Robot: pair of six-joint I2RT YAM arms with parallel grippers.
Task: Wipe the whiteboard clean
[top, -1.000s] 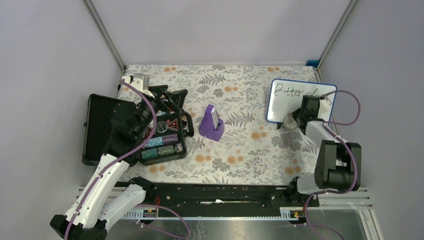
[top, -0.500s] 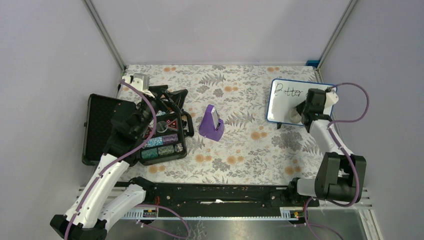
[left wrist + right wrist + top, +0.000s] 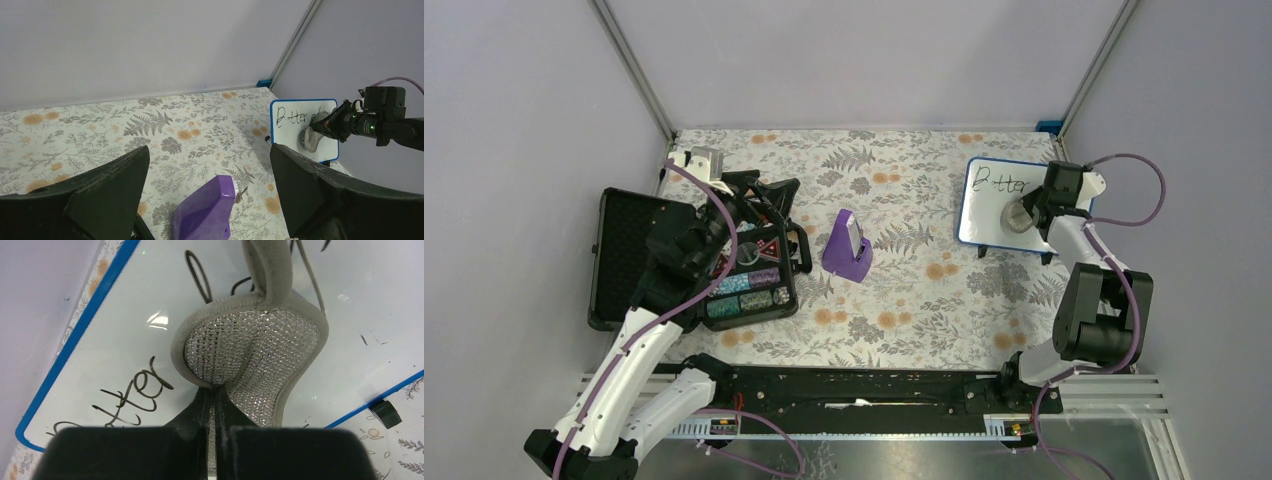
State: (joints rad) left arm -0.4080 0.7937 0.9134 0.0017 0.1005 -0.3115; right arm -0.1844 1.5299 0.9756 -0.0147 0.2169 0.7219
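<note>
A blue-framed whiteboard [image 3: 986, 210] stands tilted at the far right of the table, with black writing "Better" on its left part. My right gripper [image 3: 1028, 215] is shut on a grey mesh wiping pad [image 3: 250, 360] and presses it against the board's middle, below the writing. The board [image 3: 115, 355] fills the right wrist view, with loops of writing still above the pad. My left gripper [image 3: 210, 195] is open and empty, far left, over the black case. In its view the whiteboard [image 3: 290, 132] and pad [image 3: 314, 139] show far off.
A purple stand-like object [image 3: 848, 246] sits mid-table on the floral cloth. An open black case [image 3: 624, 260] with small compartments lies at the left under my left arm. Grey walls close in the back and sides; the board has small black feet [image 3: 385, 412].
My right gripper with the pad moved up the board from its lower edge and across its right part. Writing right of "Better" is still partly visible. The left arm has not moved.
</note>
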